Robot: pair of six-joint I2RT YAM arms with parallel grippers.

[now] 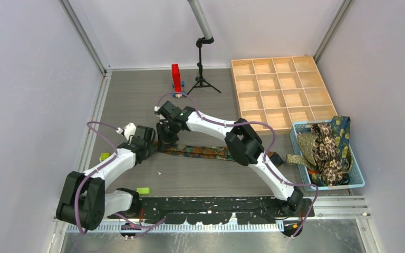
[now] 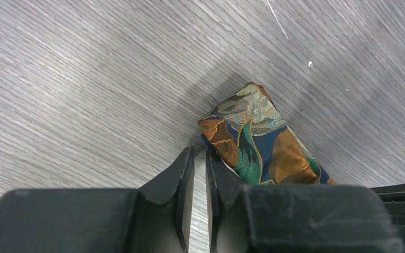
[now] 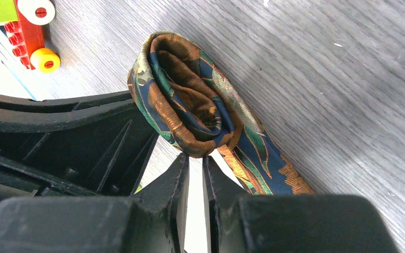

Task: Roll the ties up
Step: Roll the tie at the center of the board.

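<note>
grey worktop (image 1: pixel 137 95) is carrying the tie (image 1: pixel 200 152), lying left to right; its rolled end (image 3: pixel 184 110) is sitting right at the tips of the left pincer (image 2: pixel 200 158) and right pincer (image 3: pixel 195 163), both narrow, gripping nothing.

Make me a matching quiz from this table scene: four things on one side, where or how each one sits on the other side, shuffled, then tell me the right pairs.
Things
1. orange, teal and navy patterned fabric tie
2. light wooden tray of square compartments
3. light blue plastic basket
4. red toy brick tower

Places or states
A. near right, heaped with more patterned ties
B. upright at the far side, beside the black tripod
C. far right, compartments empty
D. stretched across the middle, left end rolled up

Pairs: 1-D, 2-C, 3-A, 4-B
</note>
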